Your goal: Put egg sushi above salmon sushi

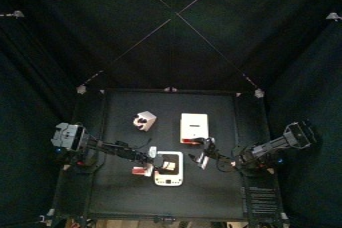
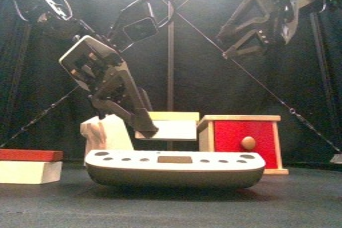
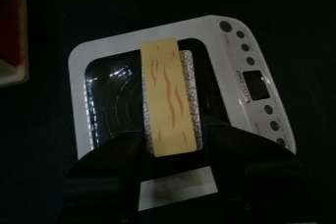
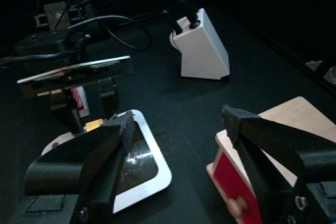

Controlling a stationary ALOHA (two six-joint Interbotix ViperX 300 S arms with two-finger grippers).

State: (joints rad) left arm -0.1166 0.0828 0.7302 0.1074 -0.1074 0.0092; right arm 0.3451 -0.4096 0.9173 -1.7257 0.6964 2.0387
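My left claw (image 3: 171, 164) hangs above the white cooktop (image 3: 178, 90) at the near middle of the desk (image 1: 120, 112), clenched on the egg sushi (image 3: 172, 95), a yellow slab with brown streaks and a white rice edge, held lengthwise over the cooktop's dark surface. My right claw (image 4: 178, 164) waits released, jaws spread, to the cooktop's right, near a red-fronted wooden box (image 2: 246, 140). I judge the carrying step under way: the egg piece is lifted, not yet placed. A red-topped white block (image 2: 30, 165) at the near left may be the salmon sushi; I cannot confirm it. My next move calls for lining the egg piece squarely over that target before lowering and letting go.
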